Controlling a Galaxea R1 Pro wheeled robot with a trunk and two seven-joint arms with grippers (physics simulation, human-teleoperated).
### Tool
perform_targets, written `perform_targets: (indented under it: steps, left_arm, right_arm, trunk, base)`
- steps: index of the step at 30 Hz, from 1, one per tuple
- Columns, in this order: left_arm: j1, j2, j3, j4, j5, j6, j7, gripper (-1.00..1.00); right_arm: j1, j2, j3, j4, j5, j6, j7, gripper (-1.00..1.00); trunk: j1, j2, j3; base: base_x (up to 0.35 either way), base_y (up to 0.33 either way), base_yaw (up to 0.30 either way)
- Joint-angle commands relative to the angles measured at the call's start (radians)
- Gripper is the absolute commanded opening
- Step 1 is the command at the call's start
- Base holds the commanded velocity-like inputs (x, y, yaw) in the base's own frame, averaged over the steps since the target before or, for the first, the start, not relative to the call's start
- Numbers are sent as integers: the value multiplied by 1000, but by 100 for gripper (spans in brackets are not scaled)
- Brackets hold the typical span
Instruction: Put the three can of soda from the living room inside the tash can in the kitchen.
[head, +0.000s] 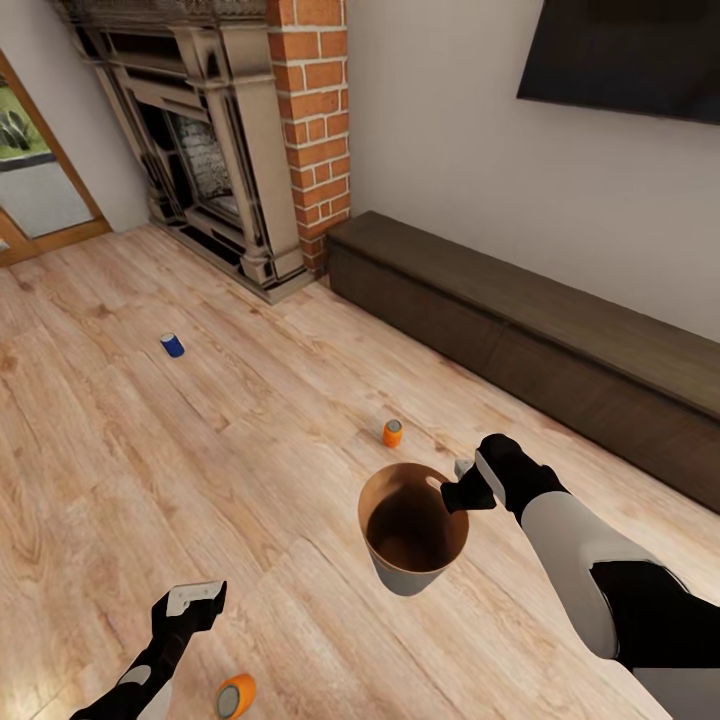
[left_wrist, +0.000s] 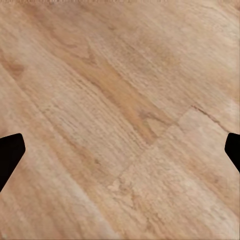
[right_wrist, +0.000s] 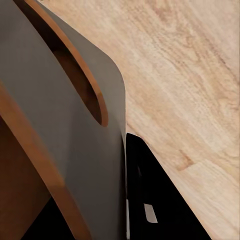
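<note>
In the head view the trash can (head: 408, 572), grey outside and copper-brown inside, hangs tilted just above the wood floor. My right gripper (head: 462, 492) is shut on its rim. The right wrist view shows the can's grey wall (right_wrist: 75, 125) up close against a black finger (right_wrist: 160, 200). One orange soda can (head: 393, 433) stands just beyond the bin. A second orange can (head: 236, 696) lies on its side near the bottom edge, close to my left gripper (head: 195, 600). That gripper is open, with bare floor between its fingertips (left_wrist: 10, 155). The blue can (head: 172, 345) stands far off to the left.
A stone fireplace (head: 200, 150) and a red brick column (head: 315, 110) stand at the back. The long low dark cabinet (head: 520, 340) runs along the right wall under a black screen (head: 625, 55). A glazed door (head: 30, 170) is at the far left.
</note>
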Motion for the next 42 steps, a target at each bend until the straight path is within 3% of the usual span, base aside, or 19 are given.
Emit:
perform_targets:
  steps: [1, 42]
  left_arm:
    - [0, 0, 0, 0, 0, 0, 0, 100]
    - [0, 0, 1, 0, 2, 0, -1, 100]
  right_arm:
    - [0, 0, -3, 0, -28, 3, 5, -100]
    - [0, 2, -3, 0, -35, 3, 6, -100]
  trunk:
    - [4, -7, -1]
    - [161, -294, -70]
  base:
    - [0, 0, 0]
    - [0, 0, 0]
